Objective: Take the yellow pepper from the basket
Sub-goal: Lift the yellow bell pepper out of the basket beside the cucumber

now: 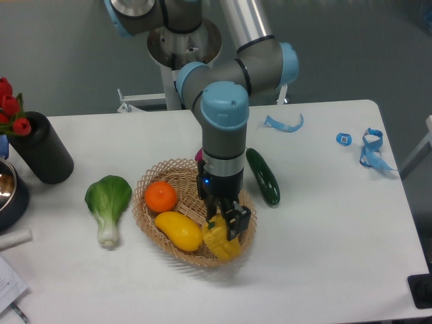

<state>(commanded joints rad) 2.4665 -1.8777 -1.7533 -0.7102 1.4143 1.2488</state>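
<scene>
Claw [225, 223] apparently gripping yellow pepper [219, 240]

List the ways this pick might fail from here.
1. The hand grips only the upper edge of the yellow pepper, so it might slip out during lifting.
2. The pepper lies against the smooth yellow fruit; pulling up may drag or roll that fruit.
3. The pepper hangs by the near rim of the basket, so a catch there could tip the basket.
</scene>
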